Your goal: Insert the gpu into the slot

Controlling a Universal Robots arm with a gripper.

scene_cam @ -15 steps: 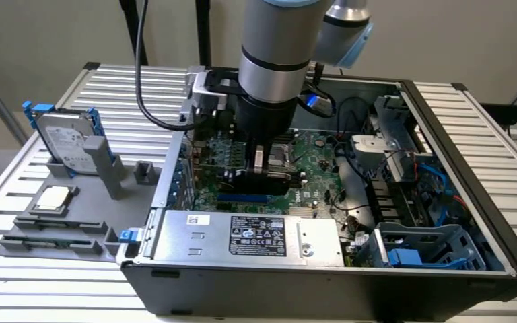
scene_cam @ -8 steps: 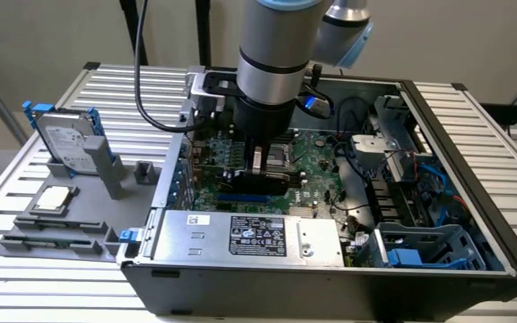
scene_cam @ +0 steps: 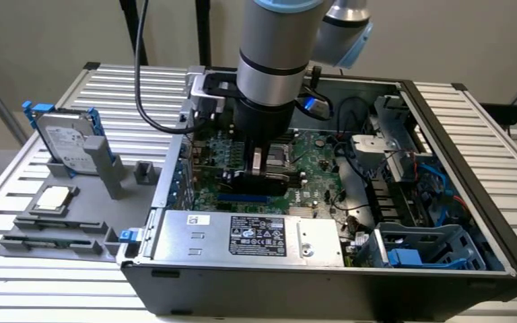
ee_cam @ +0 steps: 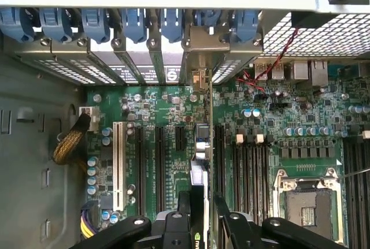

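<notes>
Gripper (ee_cam: 202, 200) is clamped on the gpu (ee_cam: 198, 171), fingers (ee_cam: 184, 211) on both flat faces. This grip holds the card upright and edge-on over the board (ee_cam: 150, 104), contact edge down. The card's bracket (ee_cam: 206, 40) sits at the rear opening of the case (scene_cam: 330, 296), which lines the card up lengthwise. In the exterior view you see the gripper (scene_cam: 260, 178) low inside the case, w/ the blue slot (scene_cam: 243, 200) just below it, next to the PSU (scene_cam: 250, 235). You cannot tell if the card edge is seated. Judgement: insertion under way, not confirmed.
</notes>
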